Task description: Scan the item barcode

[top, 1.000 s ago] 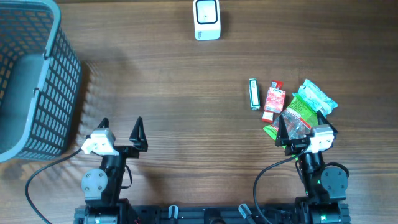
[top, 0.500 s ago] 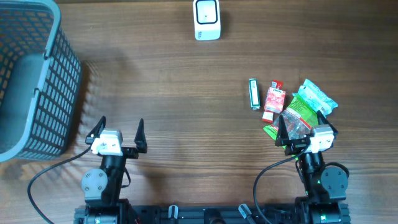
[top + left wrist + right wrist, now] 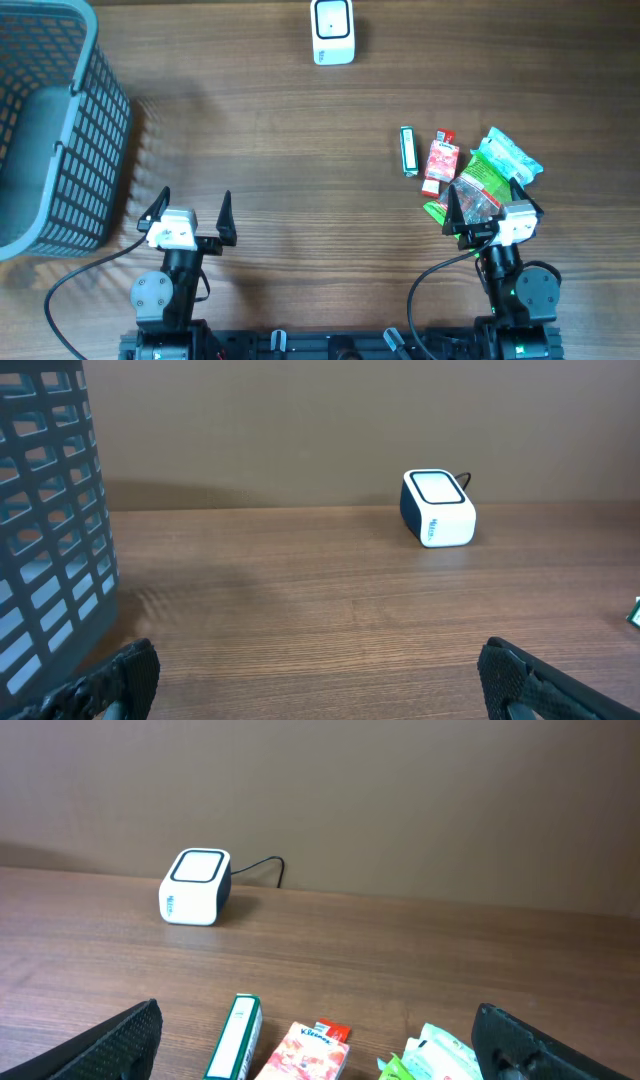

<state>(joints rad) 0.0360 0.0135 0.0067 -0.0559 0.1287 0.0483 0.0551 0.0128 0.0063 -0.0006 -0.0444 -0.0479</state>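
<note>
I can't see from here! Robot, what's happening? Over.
Left gripper, right gripper: jaws open, empty. Packets untouched by right gripper. Scanner far off, nothing in the way.

Staged shop checkout, tabletop setup: white barcode scanner, grey plastic shopping basket, small packaged groceries, wood-grain table, plain brown wall.

Red-and-white pack: slanted brand script on top face, seemingly "Kleenex", too soft to confirm. Print on green-and-white box, green packets and scanner: illegible
</note>
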